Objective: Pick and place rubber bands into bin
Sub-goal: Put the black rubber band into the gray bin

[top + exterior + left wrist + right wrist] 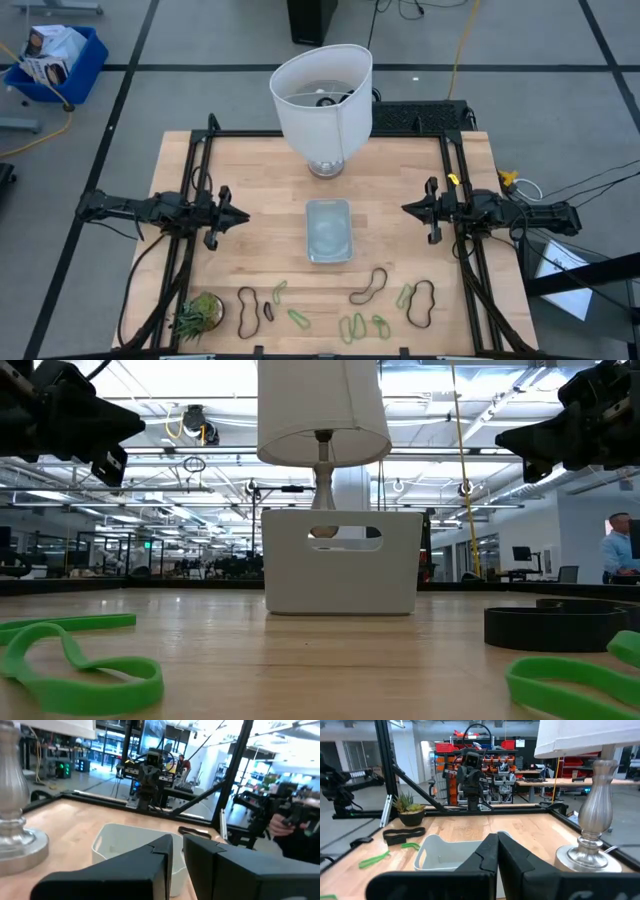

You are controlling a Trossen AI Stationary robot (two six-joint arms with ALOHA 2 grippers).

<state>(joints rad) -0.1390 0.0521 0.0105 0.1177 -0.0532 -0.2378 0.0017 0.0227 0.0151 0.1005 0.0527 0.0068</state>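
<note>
High view: left end effector (240,215), fingers nearly together and empty, left of the bin (329,230); rubber bands (368,287) lie below the bin; right end effector (408,209) closed, empty. Low and left wrist views show a person (620,550) beyond the table (260,180).

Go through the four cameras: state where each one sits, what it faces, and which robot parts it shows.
High view: overhead, looking straight down; bin, both arms.
Low view: at tabletop height, looking level across the table; bin under the lamp, arms at the top corners.
Left wrist view: on the left arm, facing the bin; left gripper.
Right wrist view: on the right arm, facing the bin; right gripper shut.
Shared: all four show the bin.
</note>
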